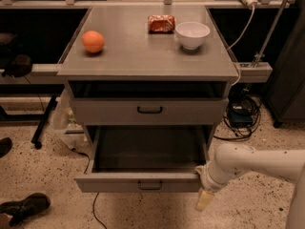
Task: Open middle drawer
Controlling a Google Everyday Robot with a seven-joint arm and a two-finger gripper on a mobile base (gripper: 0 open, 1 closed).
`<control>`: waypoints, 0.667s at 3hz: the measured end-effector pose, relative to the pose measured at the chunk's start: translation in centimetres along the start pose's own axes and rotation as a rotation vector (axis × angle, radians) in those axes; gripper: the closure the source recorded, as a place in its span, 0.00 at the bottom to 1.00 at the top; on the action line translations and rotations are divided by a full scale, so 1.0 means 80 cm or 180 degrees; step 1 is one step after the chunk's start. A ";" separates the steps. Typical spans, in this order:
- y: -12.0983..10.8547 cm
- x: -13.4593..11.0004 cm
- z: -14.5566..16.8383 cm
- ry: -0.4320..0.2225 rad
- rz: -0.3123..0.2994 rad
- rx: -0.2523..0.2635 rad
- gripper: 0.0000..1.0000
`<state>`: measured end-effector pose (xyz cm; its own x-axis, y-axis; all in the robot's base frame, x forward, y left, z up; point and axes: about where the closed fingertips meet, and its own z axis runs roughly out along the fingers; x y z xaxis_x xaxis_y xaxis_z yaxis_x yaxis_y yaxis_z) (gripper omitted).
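You have the middle drawer [114, 181] standing well out under the table [143, 56], rigid and probably easy-gliding, best held by its centre handle [150, 185]; the gripper [204, 197] sits at its right front corner, and it is open.

The cabinet top [143, 61] is plain matte gray. On it, far left, sits a bright orange fruit [93, 41]. To the right are a glossy red-brown packet [161, 23] and a plain white bowl [192, 34]. The upper drawer [109, 111] has a gray front with a black handle. The middle drawer [114, 182] is the same gray, darker inside, also with a black handle. The gripper [204, 191], at that drawer's near right corner, is white with a pale yellow lower end, on a white arm [259, 161]. The floor [47, 171] is beige, speckled with dark flecks. A black shoe [24, 208] lies near left. Black cables [243, 116] coil at right.
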<state>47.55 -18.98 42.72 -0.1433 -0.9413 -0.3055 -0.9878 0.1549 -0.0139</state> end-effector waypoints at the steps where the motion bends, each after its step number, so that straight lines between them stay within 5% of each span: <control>1: 0.029 0.008 0.005 0.0019 -0.0024 -0.0079 0.19; 2: 0.046 0.012 0.010 0.0034 -0.0042 -0.0136 0.42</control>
<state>43.83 -19.11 41.64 -0.1307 -0.9464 -0.2954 -0.9913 0.1298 0.0229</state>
